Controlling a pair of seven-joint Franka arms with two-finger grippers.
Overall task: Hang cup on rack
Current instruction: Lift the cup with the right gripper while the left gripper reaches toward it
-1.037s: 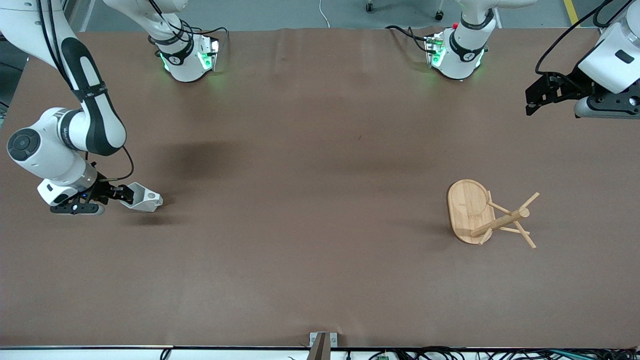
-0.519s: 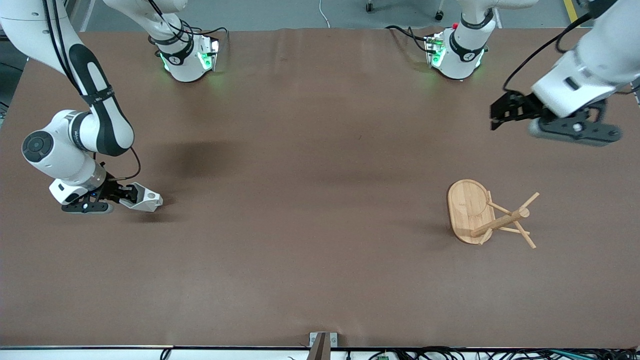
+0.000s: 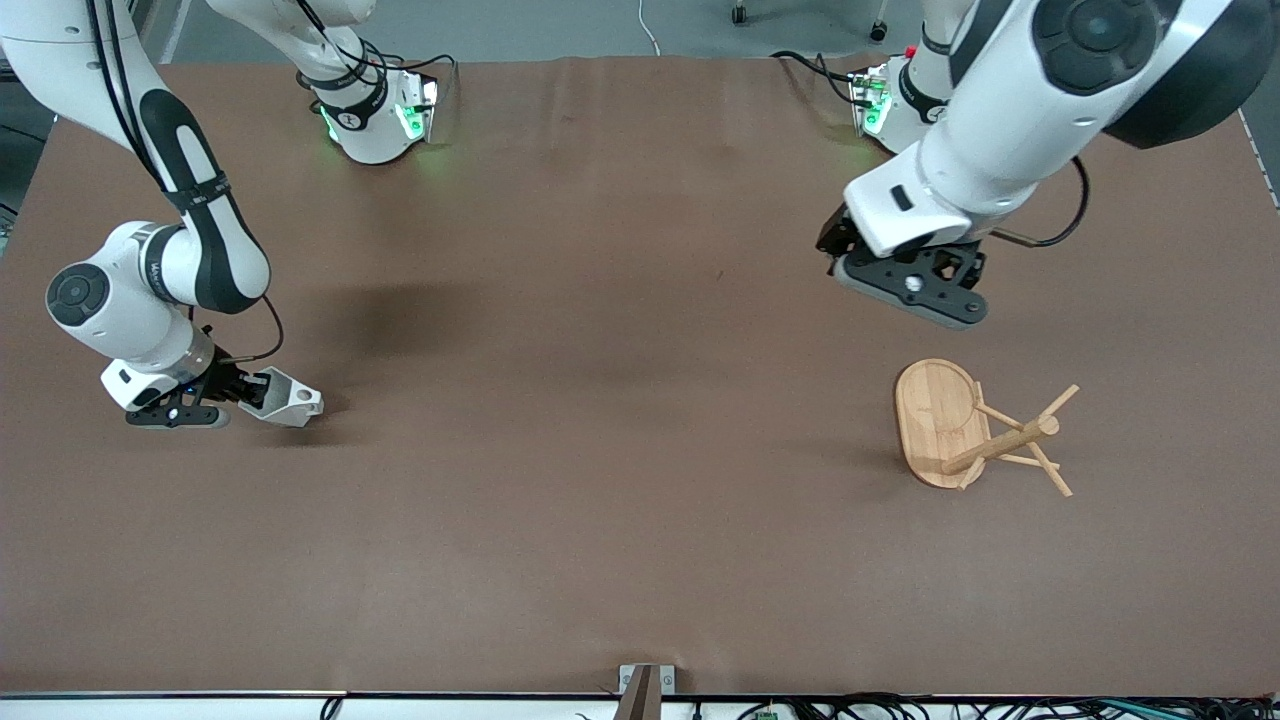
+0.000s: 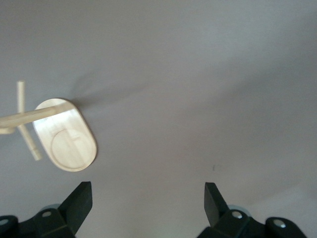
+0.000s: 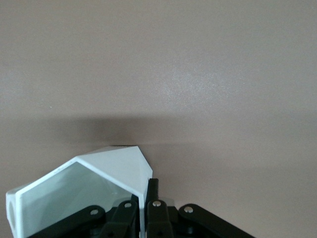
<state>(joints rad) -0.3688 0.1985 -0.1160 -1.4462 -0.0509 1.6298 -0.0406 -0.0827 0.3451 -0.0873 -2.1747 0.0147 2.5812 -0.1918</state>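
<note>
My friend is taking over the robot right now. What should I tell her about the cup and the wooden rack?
Right gripper: shut on the cup's rim, low at the right arm's end of the table.
Left gripper: open and empty, in the air over bare table beside the rack.
Rack: standing upright, its oval base flat on the table, toward the left arm's end.
Done: cup gripped.
Left: carry the cup across, hang it on a peg.

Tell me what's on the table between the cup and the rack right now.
Nothing: the front view shows bare brown table between the cup, gripped by the right gripper, and the rack.
</note>
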